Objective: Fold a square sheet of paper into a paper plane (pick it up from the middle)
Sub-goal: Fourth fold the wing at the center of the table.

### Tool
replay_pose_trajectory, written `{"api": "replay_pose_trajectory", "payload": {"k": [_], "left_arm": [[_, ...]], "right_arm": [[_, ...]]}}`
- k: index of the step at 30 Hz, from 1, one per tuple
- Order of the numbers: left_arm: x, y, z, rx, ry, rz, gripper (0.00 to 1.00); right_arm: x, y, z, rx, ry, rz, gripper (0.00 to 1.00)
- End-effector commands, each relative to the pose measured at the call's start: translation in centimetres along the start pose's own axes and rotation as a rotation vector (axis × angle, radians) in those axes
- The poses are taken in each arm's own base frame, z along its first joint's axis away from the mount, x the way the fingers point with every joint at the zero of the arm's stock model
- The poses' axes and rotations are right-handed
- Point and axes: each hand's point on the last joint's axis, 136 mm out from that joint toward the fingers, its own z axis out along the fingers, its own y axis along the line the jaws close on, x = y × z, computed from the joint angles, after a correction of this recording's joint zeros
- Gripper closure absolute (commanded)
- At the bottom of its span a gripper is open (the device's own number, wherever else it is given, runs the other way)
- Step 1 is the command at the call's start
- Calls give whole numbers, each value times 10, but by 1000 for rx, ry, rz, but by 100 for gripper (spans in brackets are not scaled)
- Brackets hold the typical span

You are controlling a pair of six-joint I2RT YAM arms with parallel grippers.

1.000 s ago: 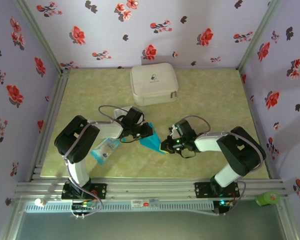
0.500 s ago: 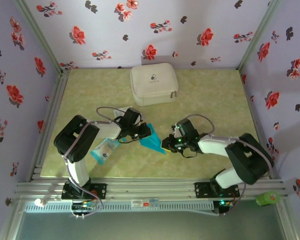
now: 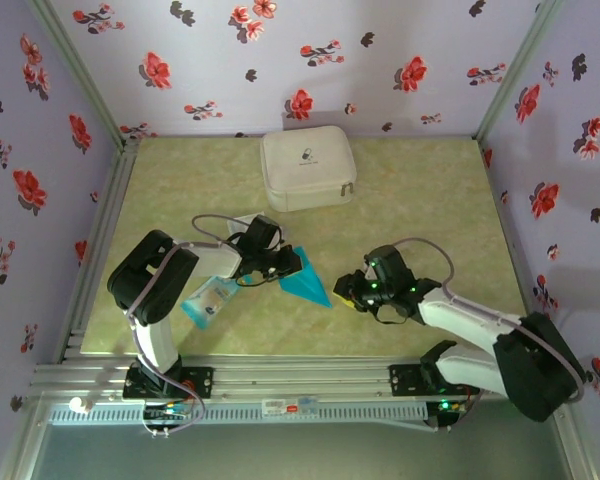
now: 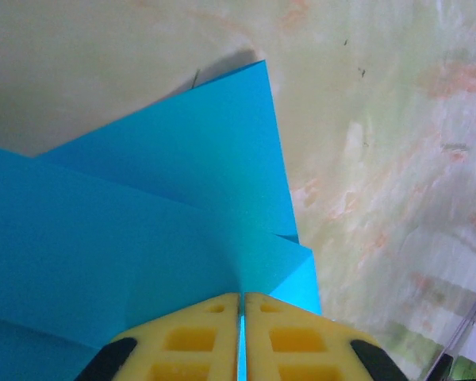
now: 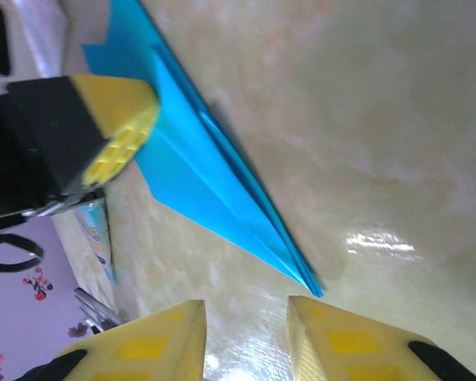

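The square sheet of paper is now folded into a bright blue paper plane point(image 3: 306, 284), a pointed dart lying on the table with its nose toward the right arm. My left gripper point(image 3: 284, 266) is shut on the plane's tail end. In the left wrist view the yellow fingertips point(image 4: 198, 333) pinch a raised crease of the blue paper point(image 4: 143, 214). My right gripper point(image 3: 344, 293) stands open just right of the nose, apart from it. In the right wrist view the plane point(image 5: 214, 186) ends in front of the gripper's point(image 5: 246, 321) parted fingers, and the left gripper point(image 5: 115, 135) shows at the tail.
A white zipped case point(image 3: 307, 168) sits at the back of the table. A pale blue-and-white packet point(image 3: 209, 299) lies under the left arm near the front. Floral walls enclose three sides, and an aluminium rail point(image 3: 300, 375) runs along the near edge.
My right gripper has opened, let go of the plane's nose and drawn back to the right. The left gripper stays shut on the tail, and the plane has barely moved.
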Motion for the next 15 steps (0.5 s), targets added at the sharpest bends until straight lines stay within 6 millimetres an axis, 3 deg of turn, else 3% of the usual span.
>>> {"api": "replay_pose_trajectory", "payload": {"k": [1, 4, 10, 15], "left_arm": [[8, 25, 3, -73, 29, -51, 89], [8, 25, 2, -72, 27, -54, 89], [9, 26, 1, -73, 27, -58, 89], [10, 26, 1, -73, 27, -59, 89]], "right_arm": [[13, 0, 10, -22, 100, 56, 72], [17, 0, 19, -18, 134, 49, 72], [17, -23, 25, 75, 125, 67, 67], [16, -17, 28, 43, 126, 59, 69]]}}
